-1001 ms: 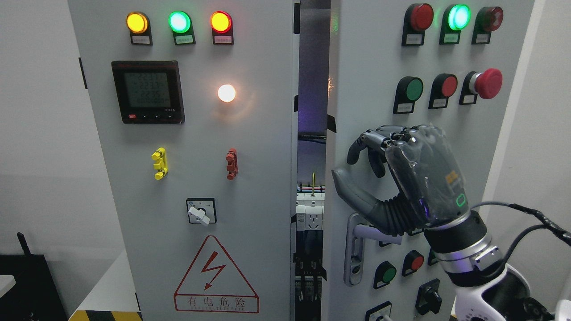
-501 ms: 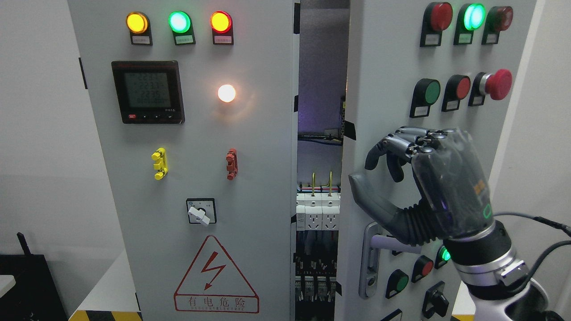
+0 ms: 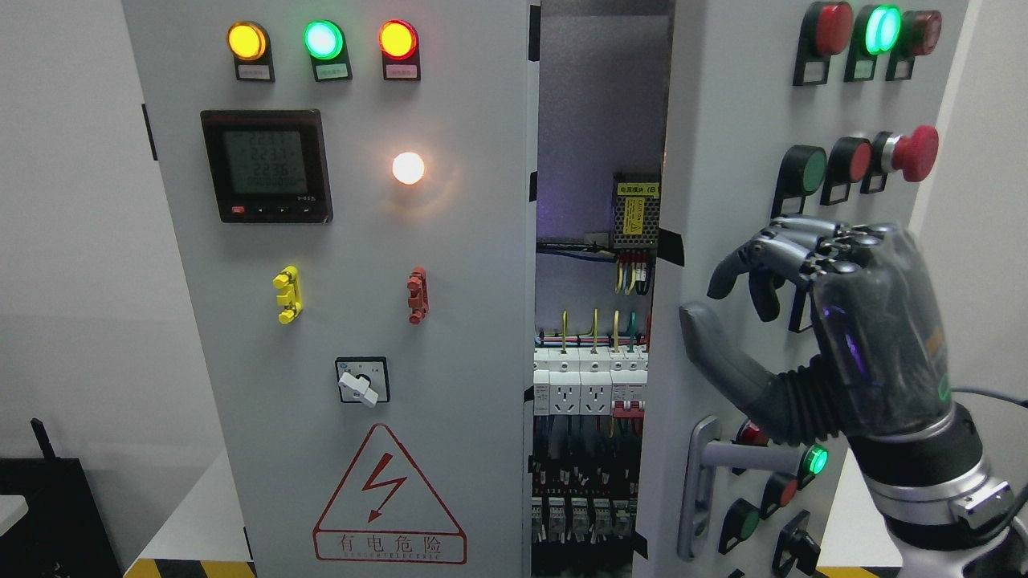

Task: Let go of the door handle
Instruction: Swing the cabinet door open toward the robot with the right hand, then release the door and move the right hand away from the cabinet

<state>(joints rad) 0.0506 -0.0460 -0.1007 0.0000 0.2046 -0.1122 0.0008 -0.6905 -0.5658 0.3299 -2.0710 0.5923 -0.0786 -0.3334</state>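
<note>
Now, right hand (image 3: 811, 321): it comes in from the lower right and stands above the door handle (image 3: 751, 457); the fingers (image 3: 763, 261) are loosely curled and the thumb points to the left, and they hold nothing.
Door handle: a silver lever low on the right door (image 3: 723, 160), on a long silver plate near the door's left edge; the hand's palm is just above it, and I cannot tell if they touch.
Right door: swung open, with red and green buttons on its face.
Cabinet interior (image 3: 598, 321): seen through the gap between the doors, with white breakers (image 3: 586, 385), coloured wires and a yellow-labelled module (image 3: 636, 213).
Left door (image 3: 337, 241): closed, with three lamps on top, a black meter (image 3: 266, 165), a rotary switch (image 3: 361, 380) and a red warning triangle (image 3: 389, 496).
</note>
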